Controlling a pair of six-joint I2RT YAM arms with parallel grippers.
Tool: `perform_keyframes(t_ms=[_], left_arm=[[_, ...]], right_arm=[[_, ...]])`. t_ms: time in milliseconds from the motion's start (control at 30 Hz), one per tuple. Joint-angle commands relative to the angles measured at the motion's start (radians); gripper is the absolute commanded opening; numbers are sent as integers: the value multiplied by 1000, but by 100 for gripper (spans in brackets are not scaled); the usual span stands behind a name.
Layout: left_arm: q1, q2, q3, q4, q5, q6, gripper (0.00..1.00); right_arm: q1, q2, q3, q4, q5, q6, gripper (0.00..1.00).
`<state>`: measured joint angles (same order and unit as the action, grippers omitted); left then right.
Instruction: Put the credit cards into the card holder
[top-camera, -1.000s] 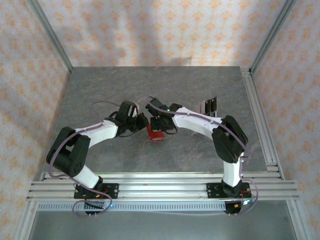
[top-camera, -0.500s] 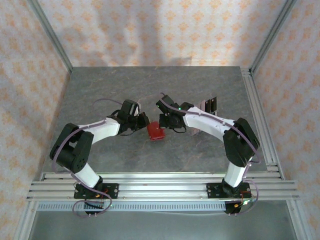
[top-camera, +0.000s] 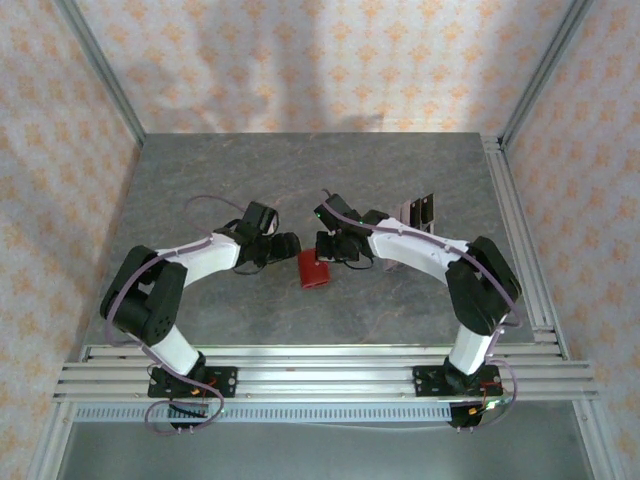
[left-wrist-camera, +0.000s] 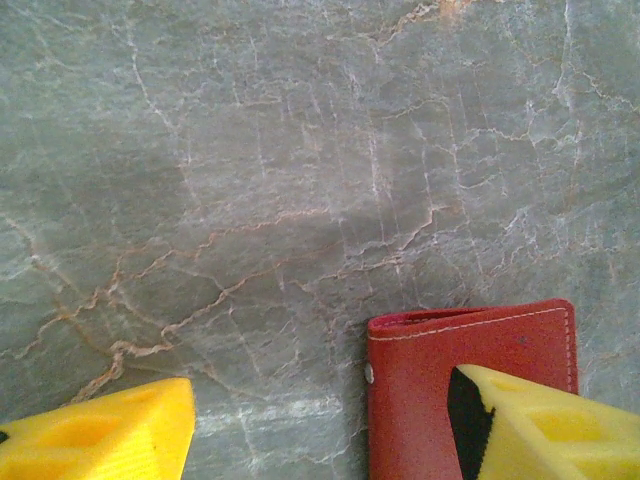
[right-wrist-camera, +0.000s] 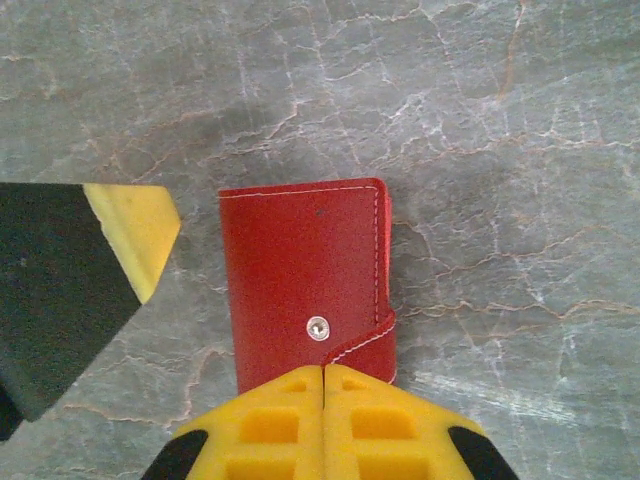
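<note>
**A:** While the left tool (left-wrist-camera: 322, 385) and the right tool (right-wrist-camera: 324, 372) hang low over the middle of the counter (top-camera: 200, 180), where's the wallet?

**B:** Red wallet (right-wrist-camera: 300, 270) lies flat on the counter, folded shut. Snap tab (right-wrist-camera: 365, 345) wraps round one edge, metal stud (right-wrist-camera: 318, 327) showing. From above it sits between the two tools, a bit nearer the arm bases.

**A:** Left tool?

**B:** Spread wide, nothing between the fingers. One yellow finger (left-wrist-camera: 545, 425) overlaps a corner of the wallet in the wrist view. Can't tell if it touches. The other finger is over bare counter.

**A:** Right tool?

**B:** Pressed together, no gap, pinching nothing. The tips sit over the wallet's edge on the tab side. Contact unclear.

**A:** Cards?

**B:** Dark cards (top-camera: 420, 208) are well apart from the wallet, toward the far right of the counter, just beyond the right arm (top-camera: 430, 250). Too small to count, and I can't say how they lie.
</note>
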<state>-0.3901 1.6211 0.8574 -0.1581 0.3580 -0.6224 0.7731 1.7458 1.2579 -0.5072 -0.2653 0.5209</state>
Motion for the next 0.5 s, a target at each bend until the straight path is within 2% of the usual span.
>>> perform_keyframes(t_ms=[0,467], left_arm=[[5,-45,32,-47,-9,35,69],[-7,-73,43,-45,21,15,70]], right_arm=[[0,-52,-17,49,-25,30,0],[1,-81,-6,82,-60,66,0]])
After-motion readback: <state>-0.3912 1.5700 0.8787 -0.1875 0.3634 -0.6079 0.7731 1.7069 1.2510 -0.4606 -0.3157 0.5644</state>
